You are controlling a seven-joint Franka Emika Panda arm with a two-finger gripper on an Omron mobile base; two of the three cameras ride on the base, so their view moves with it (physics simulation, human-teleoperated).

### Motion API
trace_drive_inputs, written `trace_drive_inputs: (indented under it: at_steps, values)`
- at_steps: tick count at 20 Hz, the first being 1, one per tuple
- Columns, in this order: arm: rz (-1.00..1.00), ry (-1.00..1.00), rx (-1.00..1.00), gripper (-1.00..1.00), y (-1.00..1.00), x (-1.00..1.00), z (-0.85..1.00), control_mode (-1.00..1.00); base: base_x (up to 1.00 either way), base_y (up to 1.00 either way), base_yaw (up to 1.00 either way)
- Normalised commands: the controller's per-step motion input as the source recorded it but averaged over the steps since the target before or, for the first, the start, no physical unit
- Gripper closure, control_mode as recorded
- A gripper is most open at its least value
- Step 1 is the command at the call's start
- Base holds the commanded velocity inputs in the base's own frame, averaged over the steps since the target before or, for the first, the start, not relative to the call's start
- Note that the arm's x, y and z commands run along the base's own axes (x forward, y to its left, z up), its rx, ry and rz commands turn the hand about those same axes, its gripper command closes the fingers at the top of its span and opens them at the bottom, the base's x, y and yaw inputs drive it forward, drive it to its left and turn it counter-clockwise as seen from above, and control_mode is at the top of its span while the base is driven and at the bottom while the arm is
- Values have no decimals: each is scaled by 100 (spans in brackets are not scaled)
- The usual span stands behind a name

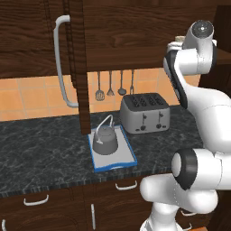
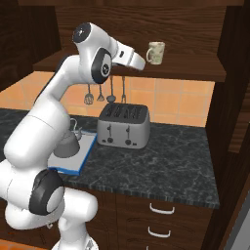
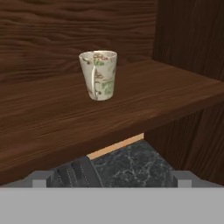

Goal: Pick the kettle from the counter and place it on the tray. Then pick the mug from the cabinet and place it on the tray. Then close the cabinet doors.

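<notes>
The cream speckled mug (image 3: 98,75) stands upright on the cabinet's inner shelf (image 3: 52,118), its handle turned toward me. My gripper (image 3: 112,178) is open and empty, level with the shelf and a short way in front of the mug (image 2: 155,52). In the right base view the gripper (image 2: 142,63) points at the mug from the left without touching it. The dark-grey kettle (image 1: 104,140) sits upright on the blue-rimmed tray (image 1: 115,165) on the counter (image 1: 40,144). A cabinet door (image 1: 79,67) stands open, edge-on, with its white bar handle (image 1: 61,63).
A silver four-slot toaster (image 1: 144,113) stands right of the tray, below the shelf. Utensils (image 1: 110,85) hang on the tiled wall. A dark wood side panel (image 3: 192,39) closes the shelf on the right. Drawers with small handles (image 2: 161,209) run under the counter.
</notes>
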Motion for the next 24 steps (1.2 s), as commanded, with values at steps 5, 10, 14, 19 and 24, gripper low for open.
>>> trace_drive_inputs:
  at_steps: [5,10,14,19,24]
  values:
    - [-4,7,0,-100,-14,45,0,-100,0,0,0]
    - [-4,4,0,-100,-9,43,0,-100,0,0,0]
    - [-4,2,0,-100,-3,42,0,-100,0,0,0]
    - [0,0,0,-100,-13,35,-3,-100,0,0,0]
    - [0,0,0,-100,-7,34,-19,-100,0,0,0]
